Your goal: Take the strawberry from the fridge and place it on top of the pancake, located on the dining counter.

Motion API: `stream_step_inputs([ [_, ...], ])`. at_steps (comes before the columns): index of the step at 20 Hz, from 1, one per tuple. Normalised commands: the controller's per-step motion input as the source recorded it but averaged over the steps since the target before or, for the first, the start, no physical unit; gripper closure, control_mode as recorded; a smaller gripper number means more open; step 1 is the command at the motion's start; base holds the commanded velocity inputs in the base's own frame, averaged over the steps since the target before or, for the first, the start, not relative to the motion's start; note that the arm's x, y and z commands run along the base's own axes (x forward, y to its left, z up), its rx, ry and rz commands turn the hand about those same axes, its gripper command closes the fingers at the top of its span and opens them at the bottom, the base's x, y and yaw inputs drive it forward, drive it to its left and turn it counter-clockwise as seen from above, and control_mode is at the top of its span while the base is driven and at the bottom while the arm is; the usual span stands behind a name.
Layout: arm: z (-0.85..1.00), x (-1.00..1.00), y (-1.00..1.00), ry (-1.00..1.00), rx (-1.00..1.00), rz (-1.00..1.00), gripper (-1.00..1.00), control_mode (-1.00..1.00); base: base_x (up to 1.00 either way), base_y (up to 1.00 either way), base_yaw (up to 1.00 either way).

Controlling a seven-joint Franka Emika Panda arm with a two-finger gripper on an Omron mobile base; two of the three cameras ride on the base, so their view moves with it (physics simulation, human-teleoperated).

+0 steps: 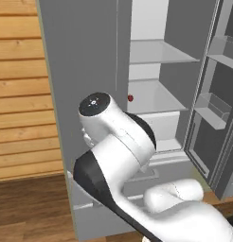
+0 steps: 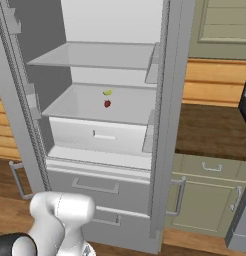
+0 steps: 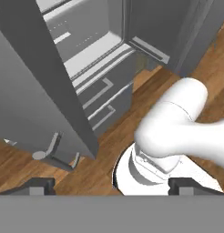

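A: Where was the strawberry (image 2: 107,103) seen?

B: On the middle shelf (image 2: 70,107) inside the fridge (image 2: 165,125), with the door (image 1: 83,71) swung open. A small yellow-green fruit (image 2: 108,92) lay just behind it. From the left base view the strawberry (image 1: 130,98) was glimpsed just past the door's edge.

A: And the gripper (image 3: 111,186)?

B: It was held well up, pointed down at the floor (image 3: 127,118) beside the lower drawers (image 3: 102,98). Its tips stood far apart at the bottom of the hand view, spread wide with nothing between them.

A: What could go wrong from there?

B: The berry is tiny, so it could be nudged back along the shelf or rolled off if the approach were slightly off. The yellow-green fruit could be taken by mistake, being so near. The door edge could also be clipped by the arm (image 1: 118,142) as it was raised.

A: What was given by one view and not another?

B: Both fruits were shown plainly in the right base view; in the left, the shelf was partly hidden by the door and arm. The drawer handles were shown close up by the hand view, but not the shelf with the berry.
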Motion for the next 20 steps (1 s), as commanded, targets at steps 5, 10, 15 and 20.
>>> stream_step_inputs([
  [5, 0.89, -0.31, -0.72, 0.0, 0.38, 0.17, -1.0, -1.0, 0.0, 0.0, 0.0],
  [10, 0.11, 0.15, -0.82, 0.0, 0.66, 0.01, -1.0, -1.0, 0.0, 0.0, 0.0],
  [15, 0.0, 0.88, -0.34, -0.08, 0.74, 0.23, -1.0, -1.0, 0.0, 0.0, 0.0],
  [20, 0.11, 1.0, -0.08, -0.13, 0.62, 0.35, -1.0, -1.0, 0.0, 0.0, 0.0],
])
